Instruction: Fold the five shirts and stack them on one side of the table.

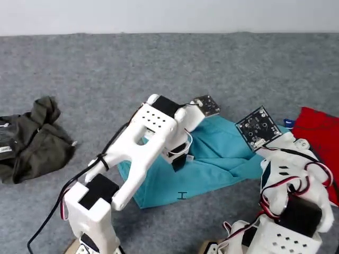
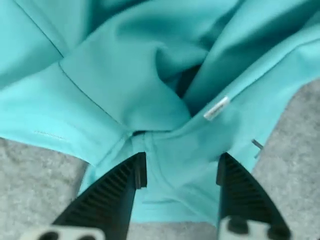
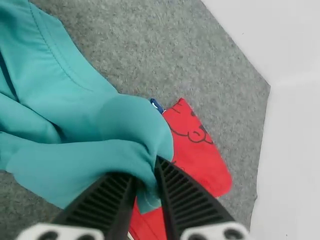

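Observation:
A teal shirt (image 1: 212, 153) lies crumpled at the middle of the grey table. My left gripper (image 2: 180, 167) hangs open just above its folds (image 2: 125, 85), one finger (image 2: 132, 175) on each side of a bunched seam near a small white label (image 2: 216, 108). In the high view the left gripper (image 1: 180, 156) is over the shirt's centre. My right gripper (image 3: 145, 182) is shut on a pinched fold at the teal shirt's (image 3: 60, 125) right edge, holding it well off the table. A red shirt (image 3: 200, 150) lies right behind that fold.
A dark olive shirt (image 1: 37, 137) sits bunched at the left side of the table. The red shirt (image 1: 318, 132) lies at the right edge, with a bit of blue cloth (image 1: 287, 124) showing beside it. Bare grey table (image 1: 159, 63) stretches across the back.

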Available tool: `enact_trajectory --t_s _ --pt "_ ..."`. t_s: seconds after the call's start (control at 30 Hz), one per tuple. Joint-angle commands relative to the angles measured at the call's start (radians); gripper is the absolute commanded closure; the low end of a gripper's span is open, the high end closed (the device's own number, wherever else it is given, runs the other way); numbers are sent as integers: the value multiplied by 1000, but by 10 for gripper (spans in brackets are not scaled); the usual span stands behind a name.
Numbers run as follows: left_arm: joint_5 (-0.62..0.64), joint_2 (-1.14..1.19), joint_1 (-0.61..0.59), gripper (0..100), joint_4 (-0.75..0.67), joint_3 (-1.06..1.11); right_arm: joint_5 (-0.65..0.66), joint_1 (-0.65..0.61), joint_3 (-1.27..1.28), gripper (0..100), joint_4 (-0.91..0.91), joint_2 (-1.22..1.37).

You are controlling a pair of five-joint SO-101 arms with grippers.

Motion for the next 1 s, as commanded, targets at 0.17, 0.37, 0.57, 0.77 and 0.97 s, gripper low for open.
enact_trajectory --t_s 0.17,0.37,0.57,0.77,0.97 --pt "-11 52 -54 765 -29 -64 8 -7 -8 988 4 -1" --pt "-11 166 -28 766 -14 -113 8 -7 -6 988 4 -1" --pt "-11 244 -2 767 -14 -160 8 -7 -6 988 4 -1" --pt "-8 252 3 791 80 -274 8 -7 -3 988 2 -1" --pt "-11 252 3 949 199 -429 8 -7 20 988 -5 -1"
